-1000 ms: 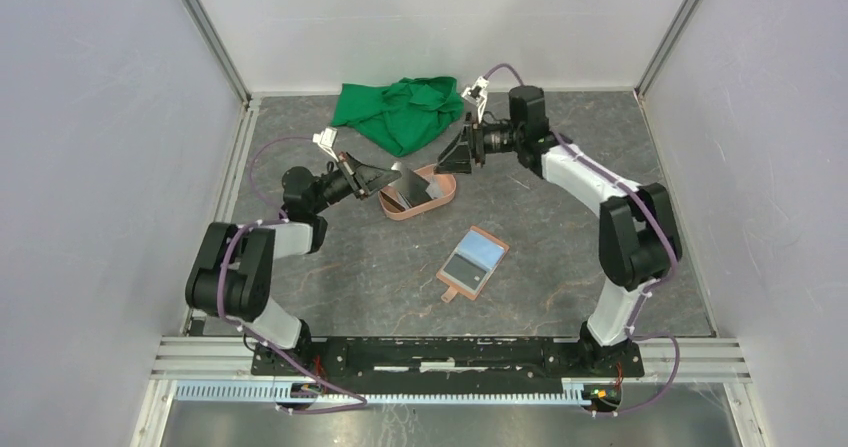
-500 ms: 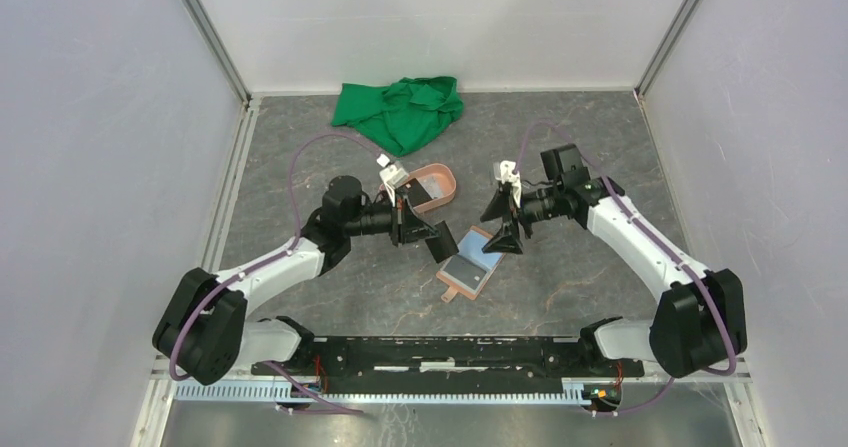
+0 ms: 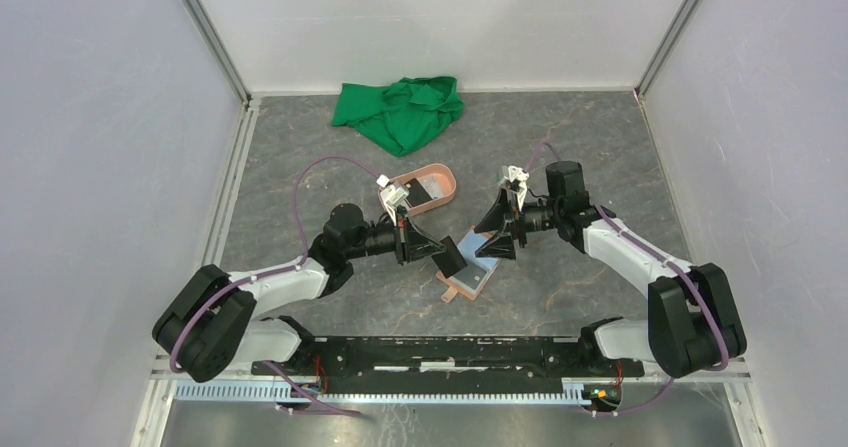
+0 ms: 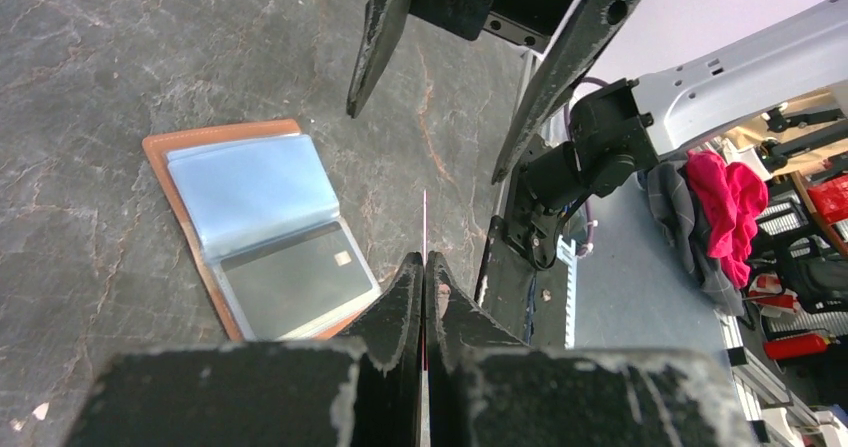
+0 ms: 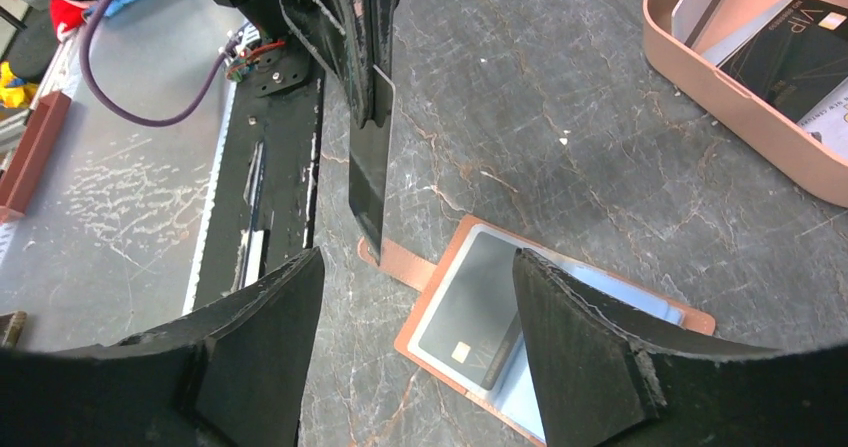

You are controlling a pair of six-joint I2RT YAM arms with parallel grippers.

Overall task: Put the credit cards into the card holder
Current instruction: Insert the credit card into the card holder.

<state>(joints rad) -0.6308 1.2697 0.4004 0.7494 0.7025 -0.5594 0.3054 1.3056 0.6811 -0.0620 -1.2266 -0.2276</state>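
The tan card holder (image 3: 478,277) lies open on the table, a dark credit card (image 5: 465,317) in its clear pocket. My left gripper (image 3: 440,250) is shut on another dark credit card (image 3: 451,260), held on edge just left of the holder, its lower corner by the closing tab (image 5: 398,264). In the left wrist view that card (image 4: 424,222) is a thin line sticking out of my left gripper (image 4: 424,263), with the holder (image 4: 250,192) to the left. My right gripper (image 5: 418,257) hangs open over the holder (image 5: 450,272), nothing between its fingers (image 5: 575,337).
A salmon-pink tray (image 3: 440,180) behind the holder keeps more cards (image 5: 790,52). A crumpled green cloth (image 3: 400,112) lies at the back. Both arms crowd the same spot above the holder. The black base rail (image 3: 450,352) runs along the near edge.
Both arms swung from the tray down to the card holder. The left one brought the dark card along. The right one dropped low over the holder's right side.
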